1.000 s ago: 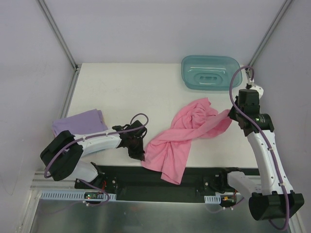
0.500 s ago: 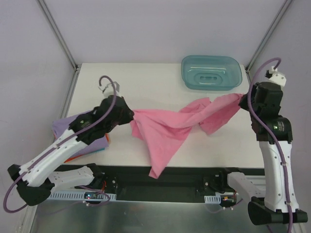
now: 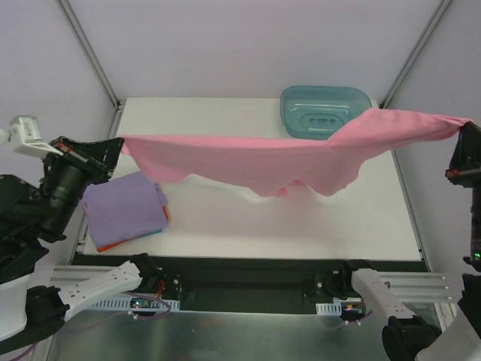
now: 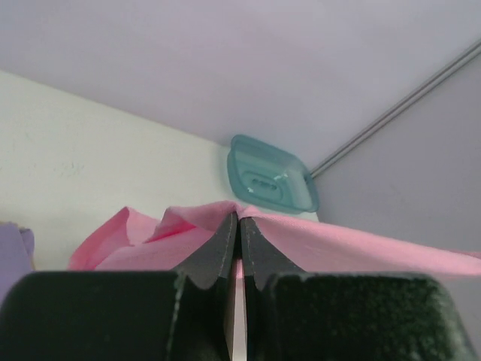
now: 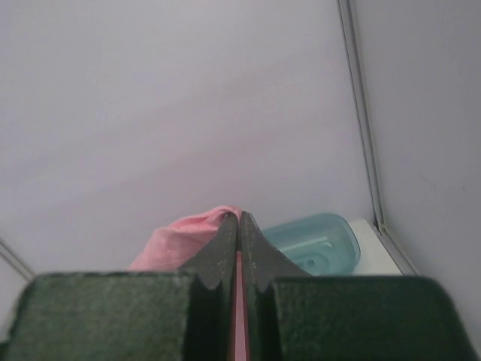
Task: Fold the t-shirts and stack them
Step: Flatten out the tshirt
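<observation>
The pink t-shirt (image 3: 255, 154) hangs stretched in the air across the table, held at both ends. My left gripper (image 3: 119, 144) is shut on its left end, high at the table's left edge; its jaws pinch pink cloth (image 4: 301, 244) in the left wrist view. My right gripper (image 3: 460, 131) is shut on the right end, high at the right edge; pink cloth (image 5: 180, 241) bunches beside its jaws. The lavender t-shirt (image 3: 124, 207) lies folded on the table at the left, below the left gripper.
A translucent teal tub (image 3: 327, 111) sits at the table's back right, partly behind the pink shirt; it also shows in the left wrist view (image 4: 270, 183) and right wrist view (image 5: 316, 241). Something orange and teal peeks from under the lavender shirt (image 3: 131, 239).
Both grippers have risen and moved far apart, pulling the pink t-shirt off the table into a taut span. The left arm swung out to the left edge, uncovering the lavender shirt.
</observation>
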Tool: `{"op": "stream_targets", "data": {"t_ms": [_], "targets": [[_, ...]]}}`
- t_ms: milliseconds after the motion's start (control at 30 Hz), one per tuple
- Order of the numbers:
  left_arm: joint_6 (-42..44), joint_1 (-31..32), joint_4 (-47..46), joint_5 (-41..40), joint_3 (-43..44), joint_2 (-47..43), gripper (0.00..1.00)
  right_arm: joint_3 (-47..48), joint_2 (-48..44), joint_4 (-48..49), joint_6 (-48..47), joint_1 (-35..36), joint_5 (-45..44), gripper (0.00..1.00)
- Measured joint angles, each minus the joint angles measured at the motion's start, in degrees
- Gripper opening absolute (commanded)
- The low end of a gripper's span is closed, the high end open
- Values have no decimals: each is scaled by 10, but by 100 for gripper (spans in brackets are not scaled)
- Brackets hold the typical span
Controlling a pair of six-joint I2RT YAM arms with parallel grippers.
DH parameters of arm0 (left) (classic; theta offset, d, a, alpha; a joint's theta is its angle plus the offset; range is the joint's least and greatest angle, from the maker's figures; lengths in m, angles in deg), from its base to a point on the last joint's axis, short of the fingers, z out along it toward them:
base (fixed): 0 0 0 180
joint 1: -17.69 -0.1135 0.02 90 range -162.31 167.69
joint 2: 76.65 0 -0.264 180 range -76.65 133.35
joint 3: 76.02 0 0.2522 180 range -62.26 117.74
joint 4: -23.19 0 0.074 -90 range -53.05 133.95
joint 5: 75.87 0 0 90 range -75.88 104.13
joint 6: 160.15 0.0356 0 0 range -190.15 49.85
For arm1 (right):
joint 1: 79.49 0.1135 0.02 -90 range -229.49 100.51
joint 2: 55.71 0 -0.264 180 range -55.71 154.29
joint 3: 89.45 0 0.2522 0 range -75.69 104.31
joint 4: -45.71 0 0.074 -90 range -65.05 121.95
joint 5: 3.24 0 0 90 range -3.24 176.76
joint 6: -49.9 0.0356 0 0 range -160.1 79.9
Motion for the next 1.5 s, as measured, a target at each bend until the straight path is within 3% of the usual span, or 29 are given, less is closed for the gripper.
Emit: {"op": "stream_targets", "data": {"t_ms": [200, 367, 500, 600, 700, 767, 800, 833, 933, 967, 1000, 1067, 1167, 1267, 1400, 1500], "targets": [[42, 0, 0, 45, 79, -3, 0, 110, -1, 2, -17, 0, 26, 1], [69, 0, -5, 73, 142, 10, 0, 125, -3, 28, -30, 0, 29, 1], [88, 0, -16, 48, 167, 41, 0, 134, 22, 43, -46, 0, 7, 1], [109, 0, -33, -13, 167, 88, 0, 138, 66, 66, -66, 0, -18, 1], [138, -11, -74, -94, 145, 164, 6, 105, 118, 94, -86, 0, -45, 1], [139, -66, -90, -96, 119, 227, 26, 57, 156, 116, -101, 0, -59, 2], [136, -97, -97, -78, 98, 261, 49, 20, 184, 128, -110, 0, -64, 6], [128, -124, -104, -63, 73, 294, 96, -9, 209, 137, -117, -1, -66, 9], [97, -177, -104, -8, -15, 397, 99, -86, 310, 146, -134, -4, -61, 27], [93, -184, -99, 9, -35, 425, 99, -109, 354, 149, -136, -7, -57, 41], [87, -188, -90, 30, -54, 458, 99, -126, 399, 143, -137, -10, -52, 77], [79, -188, -76, 70, -78, 503, 99, -130, 479, 119, -136, -15, -40, 97], [73, -187, -57, 108, -100, 517, 99, -113, 572, 56, -133, -19, -21, 97], [59, -187, -62, 130, -123, 489, 99, -116, 580, 19, -113, -19, -7, 97], [28, -188, -65, 160, -193, 422, 99, -222, 473, 28, -69, -18, 18, 97], [-1, -188, -67, 194, -259, 386, 99, -353, 346, 26, -21, -10, 44, 97]]}}
